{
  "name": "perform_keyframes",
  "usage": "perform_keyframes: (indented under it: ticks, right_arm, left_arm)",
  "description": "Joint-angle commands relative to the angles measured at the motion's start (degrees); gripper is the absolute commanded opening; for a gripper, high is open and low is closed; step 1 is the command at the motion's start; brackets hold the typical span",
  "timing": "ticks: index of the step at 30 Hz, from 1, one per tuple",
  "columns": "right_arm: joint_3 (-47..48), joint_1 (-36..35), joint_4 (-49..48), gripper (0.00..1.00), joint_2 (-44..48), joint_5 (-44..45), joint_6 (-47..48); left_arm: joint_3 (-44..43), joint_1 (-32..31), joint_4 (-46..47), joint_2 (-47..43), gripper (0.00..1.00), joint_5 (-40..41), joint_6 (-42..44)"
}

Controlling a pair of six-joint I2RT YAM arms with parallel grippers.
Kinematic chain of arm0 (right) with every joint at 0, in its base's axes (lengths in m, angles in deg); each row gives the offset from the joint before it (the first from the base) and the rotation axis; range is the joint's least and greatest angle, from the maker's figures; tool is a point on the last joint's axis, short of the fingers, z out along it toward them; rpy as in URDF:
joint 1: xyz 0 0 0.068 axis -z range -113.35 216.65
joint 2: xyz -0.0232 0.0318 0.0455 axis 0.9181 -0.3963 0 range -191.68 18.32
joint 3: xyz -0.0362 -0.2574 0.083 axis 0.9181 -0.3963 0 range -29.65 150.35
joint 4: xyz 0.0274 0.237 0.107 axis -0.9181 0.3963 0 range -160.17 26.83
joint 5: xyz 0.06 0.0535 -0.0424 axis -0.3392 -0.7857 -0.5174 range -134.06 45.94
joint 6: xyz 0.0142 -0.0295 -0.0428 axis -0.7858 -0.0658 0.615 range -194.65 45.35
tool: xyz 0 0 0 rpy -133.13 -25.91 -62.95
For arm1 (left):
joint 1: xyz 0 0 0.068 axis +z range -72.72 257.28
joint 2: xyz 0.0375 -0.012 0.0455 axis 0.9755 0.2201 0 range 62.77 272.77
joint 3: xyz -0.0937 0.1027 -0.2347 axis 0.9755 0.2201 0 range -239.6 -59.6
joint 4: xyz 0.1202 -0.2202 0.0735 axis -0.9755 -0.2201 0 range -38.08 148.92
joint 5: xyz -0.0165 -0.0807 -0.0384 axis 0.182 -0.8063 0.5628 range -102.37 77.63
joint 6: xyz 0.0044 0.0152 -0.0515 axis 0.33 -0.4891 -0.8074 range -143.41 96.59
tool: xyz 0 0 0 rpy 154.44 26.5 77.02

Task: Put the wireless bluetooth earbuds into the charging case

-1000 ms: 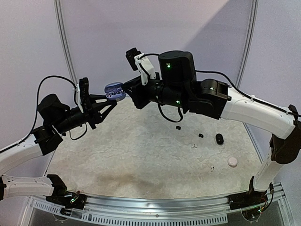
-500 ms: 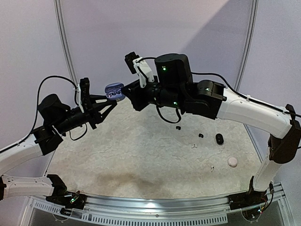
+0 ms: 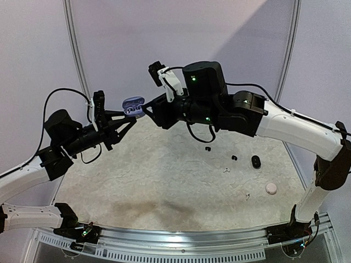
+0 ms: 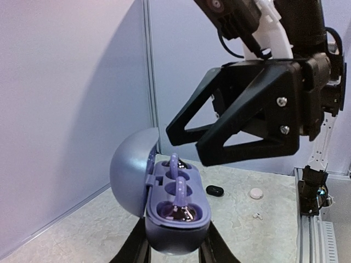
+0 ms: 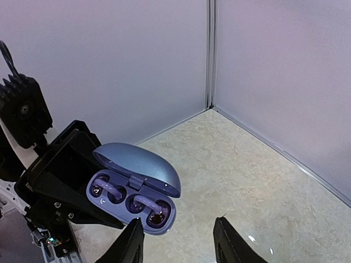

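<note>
High above the table [image 3: 164, 181], the left gripper [image 3: 130, 114] jaws clamp the open charging case [image 5: 134, 183], both lilac earbuds [image 5: 147, 204] seated (lid up). The right gripper [image 5: 178, 242], jaws wide and empty, has eased back slightly, so this pair looks done.

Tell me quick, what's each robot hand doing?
Left gripper: closed on the open bluish charging case.
Right gripper: open, holding nothing.

No words, brand names or numbers can be read anywhere. A tiny pale mark sits on the open charging case [image 5: 134, 183], lower left of the frame, too small to make out.
</note>
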Motion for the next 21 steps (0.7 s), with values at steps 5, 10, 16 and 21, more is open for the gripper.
perform_keyframes:
  ticks: [5, 10, 16, 21]
  right_arm:
    - [-1.66, 1.31, -0.77, 0.48, 8.43, -3.07, -0.19]
    - [0.22, 1.32, 0.03, 0.47, 6.35, -0.84, -0.85]
    - [6.47, 1.09, 3.06, 0.47, -2.49, -6.12, -1.69]
    - [7.17, -0.31, 4.17, 0.47, -5.20, -9.44, -0.80]
  left_arm:
    - [0.17, -0.17, -3.85, -0.14, 0.00, -8.88, 12.97]
    - [-1.28, -0.17, -12.12, 0.03, 0.00, -16.57, 31.13]
    - [-3.18, -0.17, -13.89, 0.44, 0.00, -17.17, 35.70]
    - [-3.33, -0.17, -13.46, 0.51, 0.00, -14.76, 30.94]
